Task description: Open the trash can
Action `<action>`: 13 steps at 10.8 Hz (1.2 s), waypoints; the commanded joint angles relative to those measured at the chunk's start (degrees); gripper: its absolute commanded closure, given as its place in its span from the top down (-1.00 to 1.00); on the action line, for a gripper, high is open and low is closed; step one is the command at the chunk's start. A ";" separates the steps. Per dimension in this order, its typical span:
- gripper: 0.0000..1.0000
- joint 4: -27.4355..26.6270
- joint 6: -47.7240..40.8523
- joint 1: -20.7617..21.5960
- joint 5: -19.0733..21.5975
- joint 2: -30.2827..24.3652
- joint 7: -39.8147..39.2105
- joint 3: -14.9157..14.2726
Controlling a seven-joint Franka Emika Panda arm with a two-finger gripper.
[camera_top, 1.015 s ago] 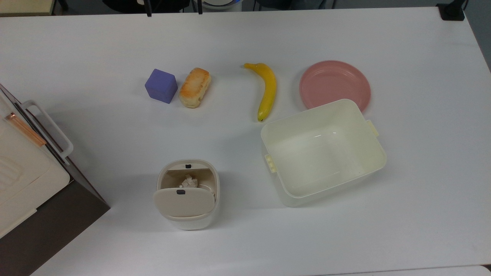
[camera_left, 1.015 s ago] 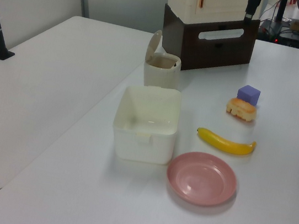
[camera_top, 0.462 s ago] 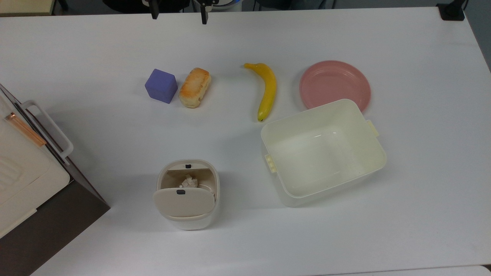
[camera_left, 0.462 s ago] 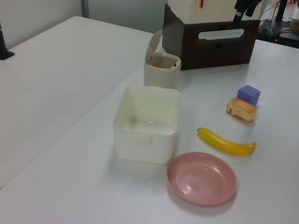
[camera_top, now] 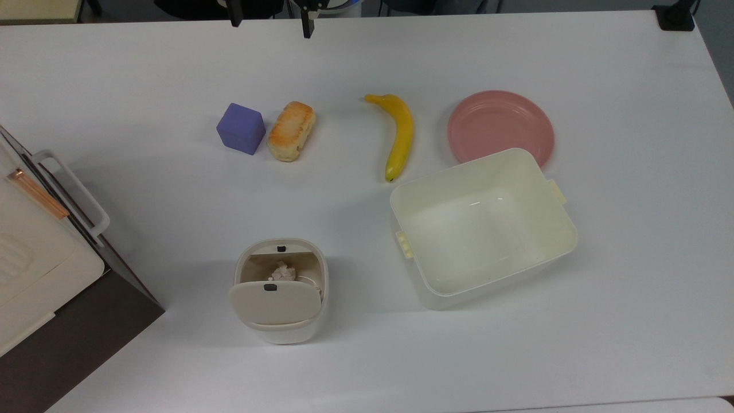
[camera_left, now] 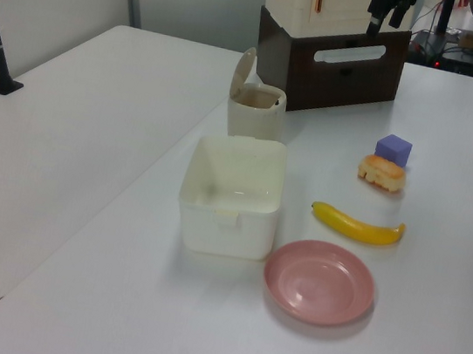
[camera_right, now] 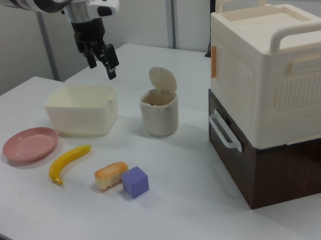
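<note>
Cream-beige trash can (camera_top: pixel 281 291) is seen at the top view's near left, well apart from the tub (camera_top: pixel 483 226); lid (camera_right: pixel 161 78) is already raised, upright on its hinge, mouth facing up, long axis vertical; task is judged done; gripper (camera_right: pixel 102 62) is held high, fingers spread, nothing gripped; only retreat is judged needed.

A smooth, matt white table (camera_top: pixel 516 355) carries a cream-beige plastic trash can (camera_top: pixel 281 321) with a faint sheen, crumpled white paper (camera_top: pixel 282 271) inside it, and a larger cream plastic tub (camera_top: pixel 565 229) whose glossy inner walls catch the light. A pink plate (camera_top: pixel 499 123) looks like smooth, slightly shiny plastic, the banana (camera_top: pixel 401 135) has a waxy yellow skin, the bread piece (camera_top: pixel 291 131) a rough toasted crust, and the purple cube (camera_top: pixel 241 128) a soft matt surface. The cream box (camera_right: pixel 270 72) is ribbed matt plastic on a dark brown, wood-like base (camera_right: pixel 276 169), and the gripper (camera_right: pixel 102 55) has dull black fingers under a glossy white casing.
</note>
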 commanded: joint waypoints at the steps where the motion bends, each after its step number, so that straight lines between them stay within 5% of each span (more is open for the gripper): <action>1: 1.00 -1.47 1.01 0.13 0.99 -1.11 7.47 -0.32; 5: 1.00 -1.38 0.67 -0.04 1.43 -1.02 -6.64 -0.32; 13: 1.00 -1.21 0.14 0.04 1.51 -0.75 -7.90 -0.32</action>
